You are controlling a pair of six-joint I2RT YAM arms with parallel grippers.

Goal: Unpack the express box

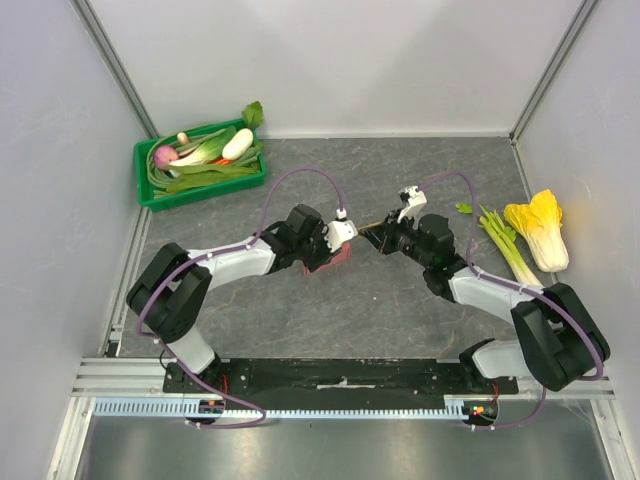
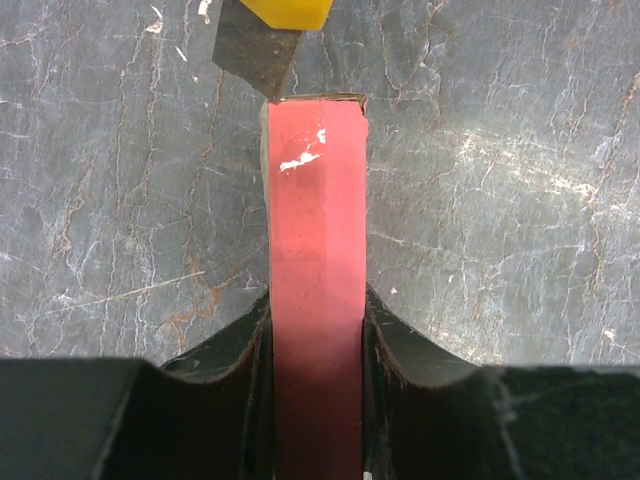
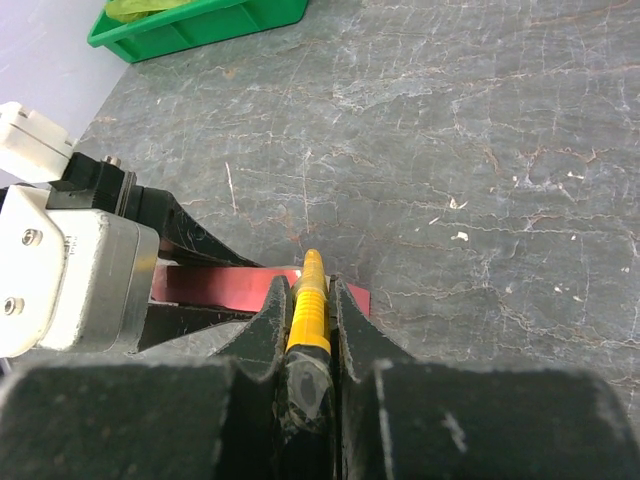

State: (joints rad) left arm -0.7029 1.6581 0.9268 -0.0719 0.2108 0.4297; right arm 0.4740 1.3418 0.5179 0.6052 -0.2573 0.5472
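Left wrist view: express box [image 2: 316, 200], on edge at mid-table [image 2: 500, 200], clamped by my left gripper [image 2: 316, 305] for steadiness; right gripper [image 3: 309, 288] pinches yellow cutter [image 3: 306, 322], blade at box end, likely to slit it.

No readable text, label or number anywhere.

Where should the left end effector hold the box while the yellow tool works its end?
Across the broad faces at the near end, coming from the left arm's side, as the left end effector does now. The box is on edge, so its flat faces suit a pinch, and the far end is free for the yellow tool.
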